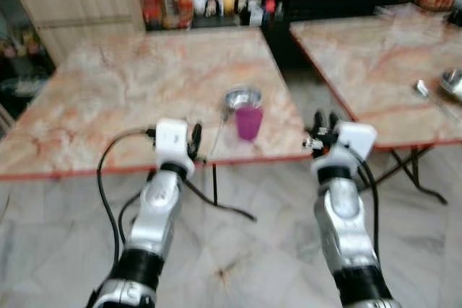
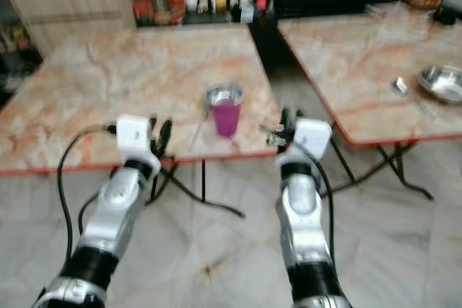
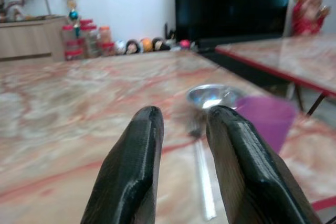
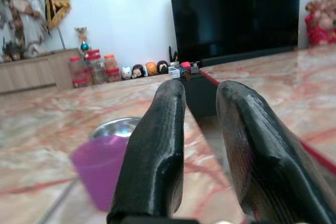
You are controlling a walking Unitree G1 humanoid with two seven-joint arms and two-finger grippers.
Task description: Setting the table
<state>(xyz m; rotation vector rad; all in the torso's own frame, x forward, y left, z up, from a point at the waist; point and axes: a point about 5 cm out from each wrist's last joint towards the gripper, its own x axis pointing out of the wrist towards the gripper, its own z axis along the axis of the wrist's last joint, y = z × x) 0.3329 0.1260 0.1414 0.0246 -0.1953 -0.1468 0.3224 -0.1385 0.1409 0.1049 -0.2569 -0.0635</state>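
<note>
Beside purple cup (image 3: 264,119), a spoon (image 3: 202,174)

The purple cup (image 1: 249,121) hides part of the steel bowl (image 1: 242,97); a second bowl (image 1: 453,82) is cut off at the edge.

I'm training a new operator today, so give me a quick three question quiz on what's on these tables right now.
1. True or false: the purple cup stands on the same table as the steel bowl behind it.
2. Which gripper is nearer the gap between the tables? A. left gripper B. right gripper
3. Fill in: on the other table, a spoon lies beside a second steel ____.

Key: 1 true; 2 B; 3 bowl.
</note>
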